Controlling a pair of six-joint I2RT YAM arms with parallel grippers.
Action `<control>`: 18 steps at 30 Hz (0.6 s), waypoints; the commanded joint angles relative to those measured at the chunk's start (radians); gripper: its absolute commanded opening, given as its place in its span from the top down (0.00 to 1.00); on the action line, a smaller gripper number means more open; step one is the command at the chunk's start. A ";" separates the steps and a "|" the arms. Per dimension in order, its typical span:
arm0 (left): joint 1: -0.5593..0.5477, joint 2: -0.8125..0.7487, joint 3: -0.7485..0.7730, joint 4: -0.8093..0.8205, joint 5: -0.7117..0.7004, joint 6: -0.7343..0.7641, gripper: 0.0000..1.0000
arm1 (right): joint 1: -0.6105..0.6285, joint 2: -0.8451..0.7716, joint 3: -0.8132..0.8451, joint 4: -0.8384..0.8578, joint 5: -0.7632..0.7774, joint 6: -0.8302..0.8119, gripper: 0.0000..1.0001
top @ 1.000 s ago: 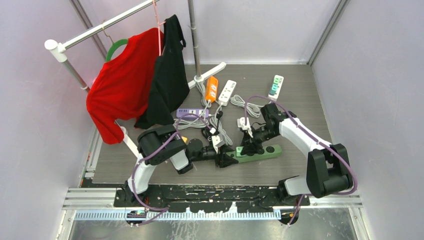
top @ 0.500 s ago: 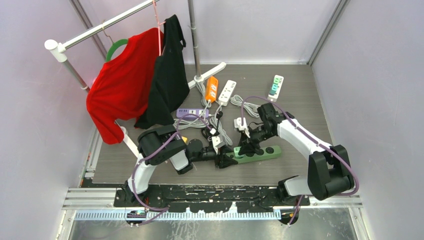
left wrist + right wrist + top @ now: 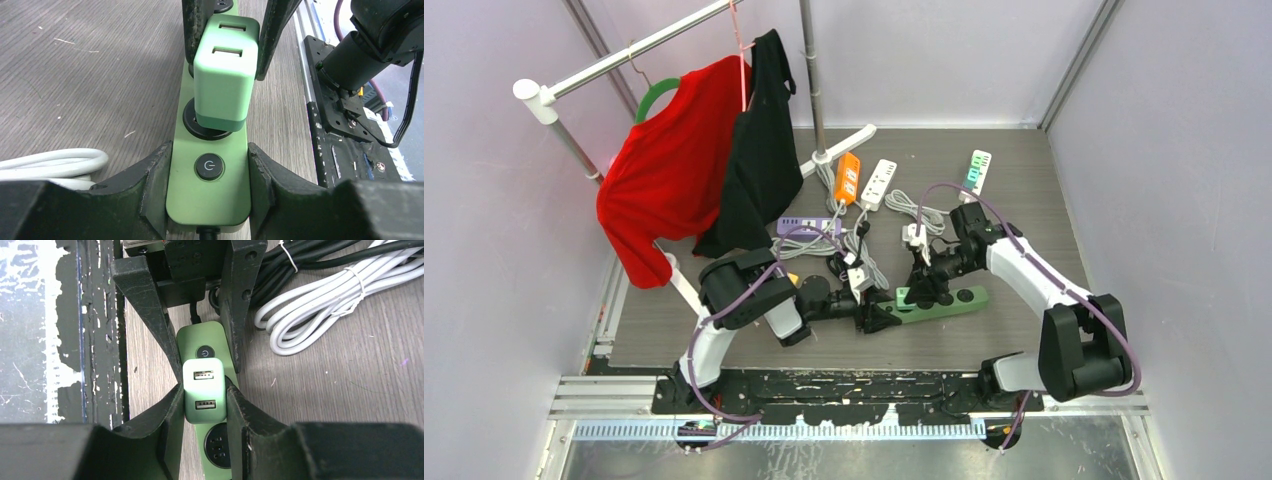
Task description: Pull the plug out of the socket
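A green power strip (image 3: 961, 300) lies on the table in front of both arms. My left gripper (image 3: 209, 170) is shut on the strip's near end, its fingers clamping both sides beside the black power button (image 3: 209, 166). A pale green USB plug (image 3: 222, 75) is held just above the strip's first round socket, its base out of the black recess. My right gripper (image 3: 202, 400) is shut on this plug (image 3: 202, 387), one finger pressed on each side. In the top view the left gripper (image 3: 879, 315) and the right gripper (image 3: 927, 290) meet over the strip.
Orange (image 3: 848, 177), white (image 3: 878, 184), white-green (image 3: 976, 171) and purple (image 3: 809, 225) strips lie farther back with coiled cables (image 3: 924, 213). A rack holds a red shirt (image 3: 674, 170) and a black garment (image 3: 759, 150). White cable (image 3: 320, 310) lies beside the strip.
My right arm rocked a little left and then back right with its grip on the plug unchanged. The strip and the left gripper barely moved.
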 commanded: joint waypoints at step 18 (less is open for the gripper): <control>0.004 -0.011 -0.022 -0.296 -0.020 0.027 1.00 | -0.019 -0.026 0.003 0.378 0.079 0.373 0.99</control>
